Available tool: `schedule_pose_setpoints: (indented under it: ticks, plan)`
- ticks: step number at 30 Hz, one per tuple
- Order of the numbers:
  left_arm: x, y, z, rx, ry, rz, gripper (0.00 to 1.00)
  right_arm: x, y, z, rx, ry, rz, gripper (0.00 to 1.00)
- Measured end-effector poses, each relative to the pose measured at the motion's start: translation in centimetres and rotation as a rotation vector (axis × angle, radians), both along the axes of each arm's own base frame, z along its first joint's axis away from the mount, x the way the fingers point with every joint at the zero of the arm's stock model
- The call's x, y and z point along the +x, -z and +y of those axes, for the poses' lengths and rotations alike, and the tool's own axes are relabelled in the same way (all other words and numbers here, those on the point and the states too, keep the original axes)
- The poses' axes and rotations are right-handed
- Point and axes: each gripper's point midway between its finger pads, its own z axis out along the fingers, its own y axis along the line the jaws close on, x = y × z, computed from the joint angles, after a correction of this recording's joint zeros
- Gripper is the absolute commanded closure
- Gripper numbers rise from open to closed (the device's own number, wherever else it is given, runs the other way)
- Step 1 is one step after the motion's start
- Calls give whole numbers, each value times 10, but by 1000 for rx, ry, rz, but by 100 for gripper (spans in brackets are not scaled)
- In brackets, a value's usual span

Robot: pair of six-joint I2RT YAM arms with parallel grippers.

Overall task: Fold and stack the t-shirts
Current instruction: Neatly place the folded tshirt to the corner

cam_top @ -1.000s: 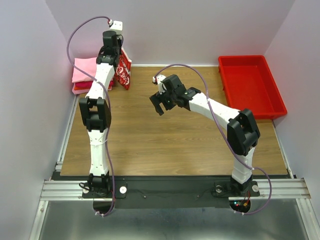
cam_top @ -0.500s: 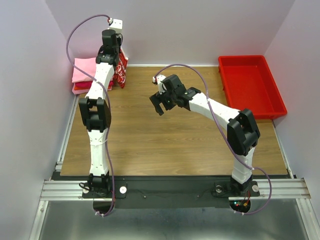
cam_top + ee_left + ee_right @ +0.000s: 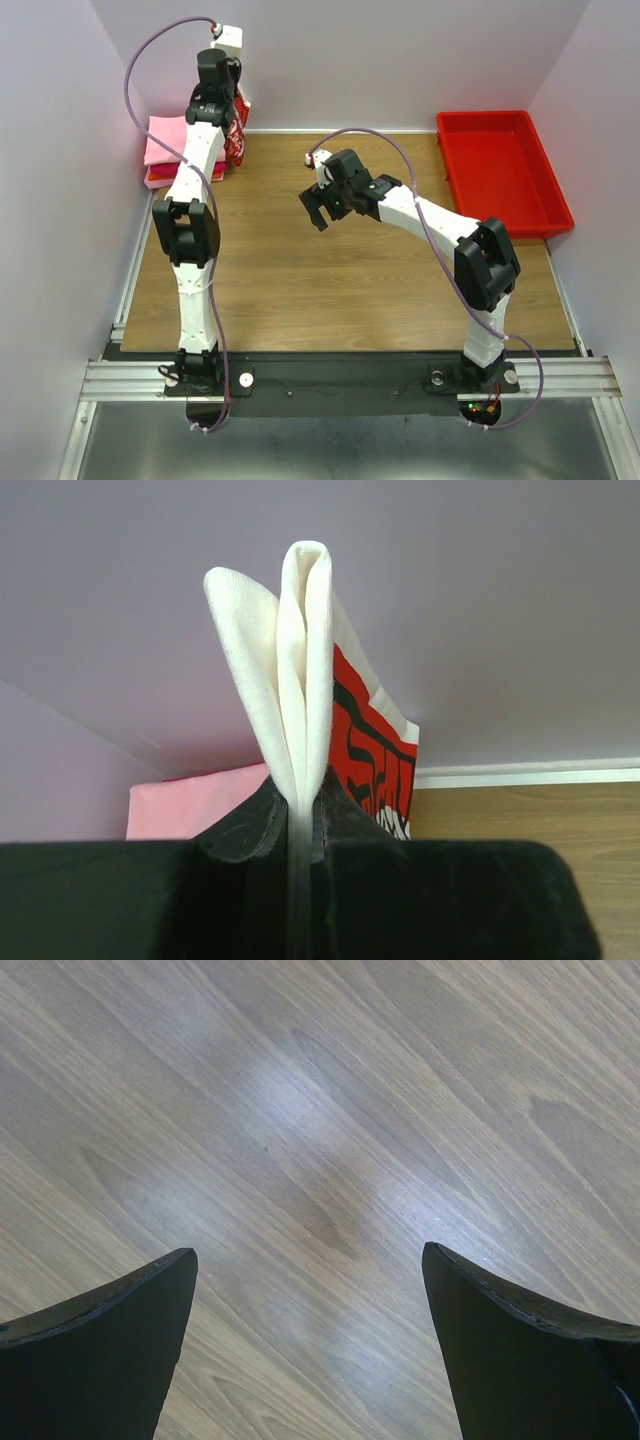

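Left wrist view: the left gripper (image 3: 300,802) is seen clamped tight on the white t-shirt (image 3: 295,650), whose folded layers are pinched between the two black fingers (image 3: 245,825) and stand up above them as a narrow upright fold against the lilac wall (image 3: 500,600). A red and black print (image 3: 365,755) is shown on the side of the cloth turned to the right. A pink t-shirt (image 3: 185,800) is glimpsed low behind the fingers on the left, and a strip of the wooden table (image 3: 530,810) on the right. From the top camera, the left arm (image 3: 190,200) is seen stretched to the far left corner, with the white t-shirt held up off the table and hung beside the pile, where the pink t-shirt is laid on a red t-shirt (image 3: 157,181); whether the hanging cloth touches the pile cannot be told. The right gripper (image 3: 308,1252) is held wide open with nothing between its fingers, and only bare wood is seen below it; from above it is placed near the middle of the table, well apart from the t-shirts. A red tray (image 3: 545,190) is set at the far right corner.
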Motion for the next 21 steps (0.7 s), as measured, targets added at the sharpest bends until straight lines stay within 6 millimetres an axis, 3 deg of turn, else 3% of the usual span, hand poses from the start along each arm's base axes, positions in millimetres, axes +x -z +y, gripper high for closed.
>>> schedule_pose_setpoints:
  ticks: [7, 11, 21]
  plan:
    - [-9, -29, 2, 18, 2, -43, 100, 0, 0, 0, 1, -2, 1, 0]
    - [-9, -31, 7, 29, 1, -45, 100, 0, 0, 0, 1, -2, 1, 0]
    - [-10, -31, 45, 63, -50, -39, 100, -1, 4, 2, 4, -7, 13, 0]
